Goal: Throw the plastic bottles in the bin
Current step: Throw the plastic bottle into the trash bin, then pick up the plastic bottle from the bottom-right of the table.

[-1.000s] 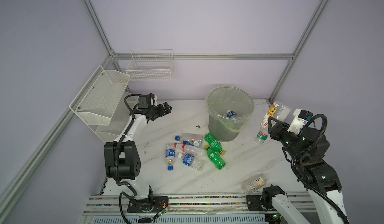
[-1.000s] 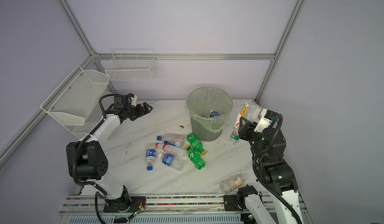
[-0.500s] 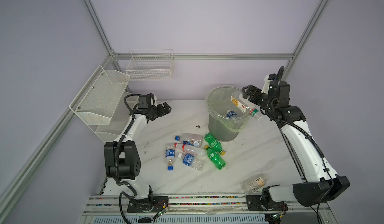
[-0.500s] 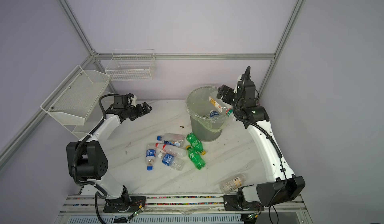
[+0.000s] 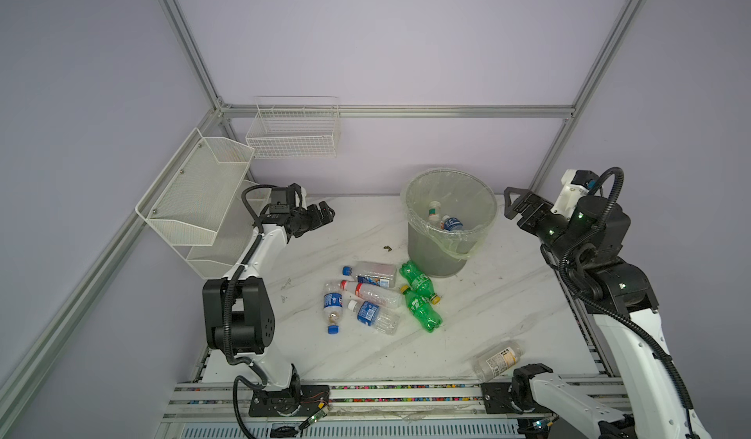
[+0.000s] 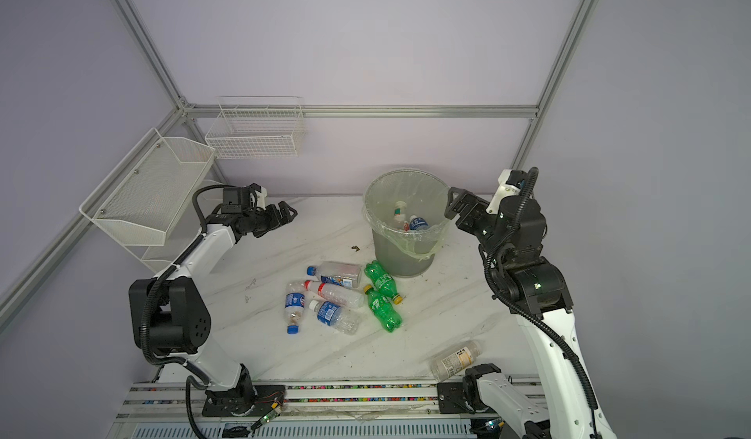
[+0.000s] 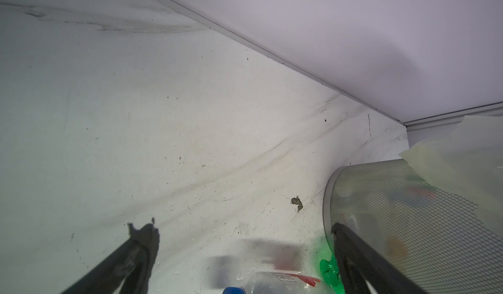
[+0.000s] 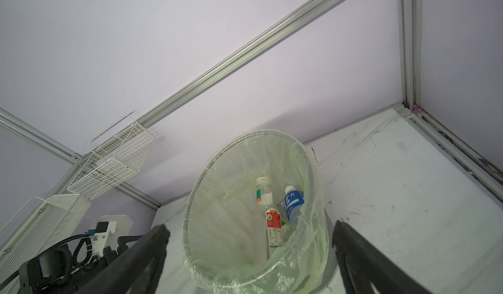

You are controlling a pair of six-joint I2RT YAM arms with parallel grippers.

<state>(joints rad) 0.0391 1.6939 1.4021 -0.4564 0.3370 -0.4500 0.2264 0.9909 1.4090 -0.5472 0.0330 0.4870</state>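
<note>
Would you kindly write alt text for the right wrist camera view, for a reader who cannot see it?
A bag-lined mesh bin holds at least two plastic bottles, framed by the open right gripper. A white wire basket hangs on the wall behind.

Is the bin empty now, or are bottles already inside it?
Not empty. In the right wrist view the bin holds at least a blue-labelled bottle and a white-capped bottle.
</note>
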